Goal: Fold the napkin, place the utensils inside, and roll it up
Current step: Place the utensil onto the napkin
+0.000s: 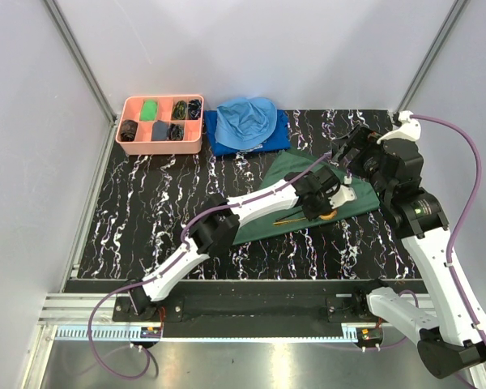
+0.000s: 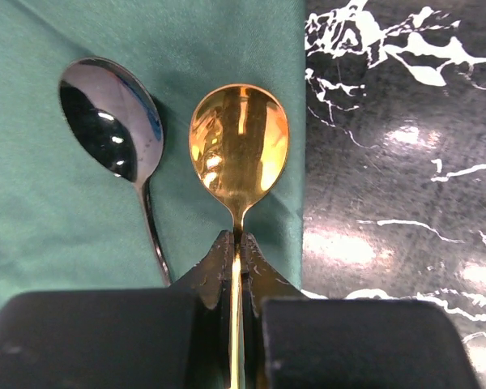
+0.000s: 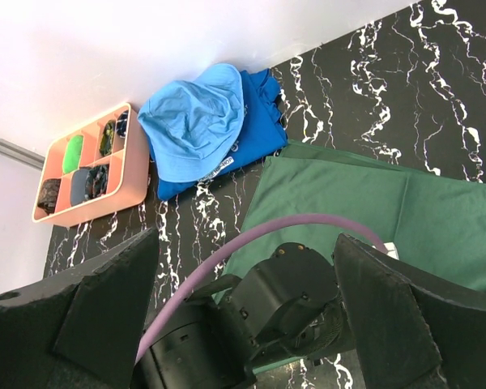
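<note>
L hand (image 2: 237, 263) clenched on gold spoon (image 2: 238, 150) handle, bowl over napkin (image 2: 49, 211) edge, centre-right of worktop (image 2: 389, 203). 2nd spoon (image 2: 109, 113) lies alongside. R hand (image 1: 348, 154) released, toward far-right corner. Tip: lower spoon parallel, fully on napkin.

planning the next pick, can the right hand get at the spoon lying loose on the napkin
Probably not cleanly: the left hand, shut on the gold spoon, sits right beside that loose spoon, and the left arm lies directly under the open right hand.
</note>
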{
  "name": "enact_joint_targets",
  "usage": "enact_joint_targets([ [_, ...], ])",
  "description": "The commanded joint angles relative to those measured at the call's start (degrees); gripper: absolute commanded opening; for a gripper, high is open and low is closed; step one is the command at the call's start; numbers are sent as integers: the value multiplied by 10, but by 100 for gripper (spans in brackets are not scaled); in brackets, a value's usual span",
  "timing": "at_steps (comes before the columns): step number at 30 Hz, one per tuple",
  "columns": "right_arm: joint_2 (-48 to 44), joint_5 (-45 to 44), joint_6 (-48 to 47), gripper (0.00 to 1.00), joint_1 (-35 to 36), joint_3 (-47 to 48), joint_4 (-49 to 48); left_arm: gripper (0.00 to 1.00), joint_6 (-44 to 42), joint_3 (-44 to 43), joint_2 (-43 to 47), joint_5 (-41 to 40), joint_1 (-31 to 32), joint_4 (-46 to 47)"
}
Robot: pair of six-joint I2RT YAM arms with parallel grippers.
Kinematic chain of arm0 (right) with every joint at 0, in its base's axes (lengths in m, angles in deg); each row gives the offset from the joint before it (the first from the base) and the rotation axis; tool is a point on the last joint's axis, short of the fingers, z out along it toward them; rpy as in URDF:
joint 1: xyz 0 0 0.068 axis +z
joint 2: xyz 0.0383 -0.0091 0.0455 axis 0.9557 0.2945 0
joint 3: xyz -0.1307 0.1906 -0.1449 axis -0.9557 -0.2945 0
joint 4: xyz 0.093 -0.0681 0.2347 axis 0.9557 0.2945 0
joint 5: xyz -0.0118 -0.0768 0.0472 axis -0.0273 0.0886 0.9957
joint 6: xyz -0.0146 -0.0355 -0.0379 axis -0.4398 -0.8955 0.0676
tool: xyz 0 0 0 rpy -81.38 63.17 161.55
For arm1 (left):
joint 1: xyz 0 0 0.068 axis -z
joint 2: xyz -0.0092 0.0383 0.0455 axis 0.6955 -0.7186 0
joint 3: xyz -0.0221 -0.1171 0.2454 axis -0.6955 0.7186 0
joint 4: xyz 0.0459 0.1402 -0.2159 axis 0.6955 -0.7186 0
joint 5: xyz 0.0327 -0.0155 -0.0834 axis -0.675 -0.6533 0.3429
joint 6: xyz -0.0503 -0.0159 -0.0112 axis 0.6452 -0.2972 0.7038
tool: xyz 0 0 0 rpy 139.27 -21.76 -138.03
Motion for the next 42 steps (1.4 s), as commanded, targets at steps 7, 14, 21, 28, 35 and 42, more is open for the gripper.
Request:
enact_joint_targets([
  [7, -8, 18, 0, 97, -2, -6, -8, 0, 32, -31, -14, -33, -1, 37],
  [14, -4, 20, 1, 97, -2, -12, -8, 0, 39, -32, -14, -48, -2, 54],
  [21, 12, -8, -10, 100, -7, -37, -7, 11, 66, -28, -4, -49, 0, 60],
  [28, 65, 99, -7, 100, -171, -86, -37, 83, 97, 63, 143, -56, 8, 82],
  [35, 180, 192, -3, 97, -346, -117, -85, 90, 162, 305, 362, -133, -61, 87],
  [42, 255, 259, -21, 96, -456, -143, -110, 93, 202, 521, 612, -51, -240, 70],
])
